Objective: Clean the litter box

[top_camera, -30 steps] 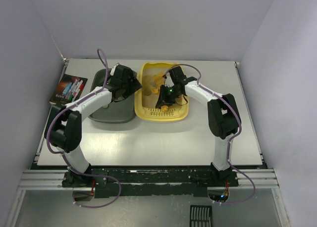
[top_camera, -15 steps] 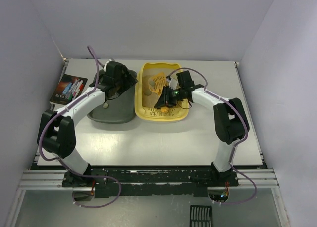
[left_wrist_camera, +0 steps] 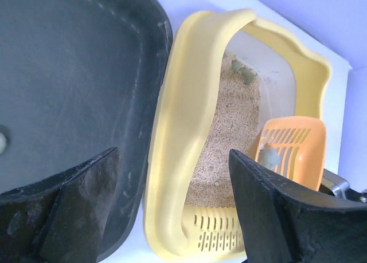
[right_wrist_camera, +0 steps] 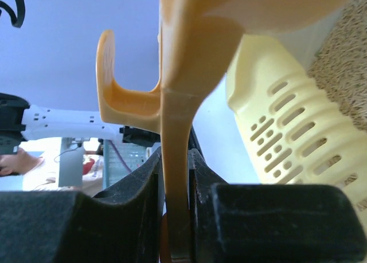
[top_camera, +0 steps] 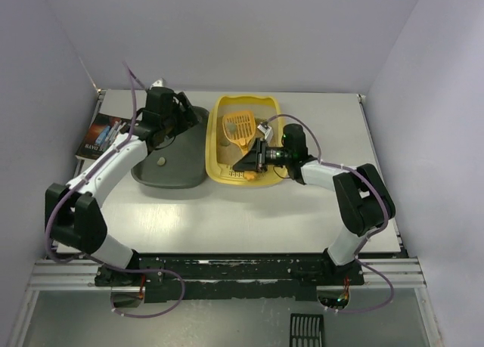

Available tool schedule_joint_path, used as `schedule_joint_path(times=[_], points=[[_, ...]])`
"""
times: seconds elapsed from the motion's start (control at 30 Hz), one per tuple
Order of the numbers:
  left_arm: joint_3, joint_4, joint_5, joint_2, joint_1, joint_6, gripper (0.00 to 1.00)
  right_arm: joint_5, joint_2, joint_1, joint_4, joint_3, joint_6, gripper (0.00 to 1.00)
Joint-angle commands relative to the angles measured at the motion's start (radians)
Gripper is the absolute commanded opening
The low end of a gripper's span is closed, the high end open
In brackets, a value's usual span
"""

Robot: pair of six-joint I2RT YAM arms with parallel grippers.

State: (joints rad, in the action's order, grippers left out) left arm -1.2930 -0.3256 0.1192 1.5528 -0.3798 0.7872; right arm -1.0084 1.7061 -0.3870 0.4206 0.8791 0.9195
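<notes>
The yellow litter box [top_camera: 243,100] with beige litter stands mid-table, its slotted ledge at the near end. My right gripper [top_camera: 254,159] is shut on the handle of the orange slotted scoop [top_camera: 238,127], held over the litter with a grey-green clump [left_wrist_camera: 268,157] in it. In the right wrist view the handle [right_wrist_camera: 175,102] stands pinched between the jaws of my right gripper [right_wrist_camera: 175,155], beside the ledge [right_wrist_camera: 281,131]. My left gripper [top_camera: 184,117] is open and empty over the far part of the dark grey tray [top_camera: 178,173]. In the left wrist view my left gripper [left_wrist_camera: 172,157] straddles the box's left rim [left_wrist_camera: 178,114] from above.
Clumps [left_wrist_camera: 246,75] lie in the litter at the box's far end. One small clump [top_camera: 160,161] lies in the grey tray. A dark box of markers [top_camera: 106,135] lies at the table's left edge. Walls close in the back and both sides.
My left arm has drawn back to the left and far side, away from the litter box. My right wrist has swung toward the box's near end, and the scoop head now lies flatter.
</notes>
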Motion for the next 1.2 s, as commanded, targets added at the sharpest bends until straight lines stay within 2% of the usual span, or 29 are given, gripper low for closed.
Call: schedule_joint_path(times=[0.0, 0.17, 0.27, 0.43, 0.6, 0.87, 1.07, 1.17], points=[[0.001, -0.017, -0.023, -0.09, 0.024, -0.121, 0.87, -0.035, -0.022, 0.005, 0.403, -0.103, 0.178, 0.0], [-0.078, -0.171, -0.051, -0.116, 0.025, -0.246, 0.91, 0.043, 0.001, 0.005, 0.899, -0.27, 0.355, 0.0], [-0.062, -0.211, -0.007, -0.165, 0.029, -0.306, 0.92, 0.055, 0.022, 0.005, 0.909, -0.266, 0.339, 0.0], [0.027, -0.18, 0.051, -0.274, 0.033, -0.337, 0.94, 0.114, -0.008, 0.004, 0.838, -0.265, 0.219, 0.0], [0.08, -0.156, 0.065, -0.309, 0.039, -0.341, 0.94, 0.166, -0.058, 0.004, 0.562, -0.196, 0.012, 0.0], [0.114, -0.13, 0.062, -0.319, 0.07, -0.326, 0.94, 0.324, -0.193, -0.003, 0.514, -0.285, -0.12, 0.0], [0.14, -0.118, 0.034, -0.324, 0.09, -0.318, 0.95, 0.369, -0.236, -0.002, 0.266, -0.248, -0.215, 0.0], [0.144, -0.122, 0.021, -0.323, 0.095, -0.309, 0.95, 0.303, -0.149, -0.003, -0.009, -0.078, -0.203, 0.0]])
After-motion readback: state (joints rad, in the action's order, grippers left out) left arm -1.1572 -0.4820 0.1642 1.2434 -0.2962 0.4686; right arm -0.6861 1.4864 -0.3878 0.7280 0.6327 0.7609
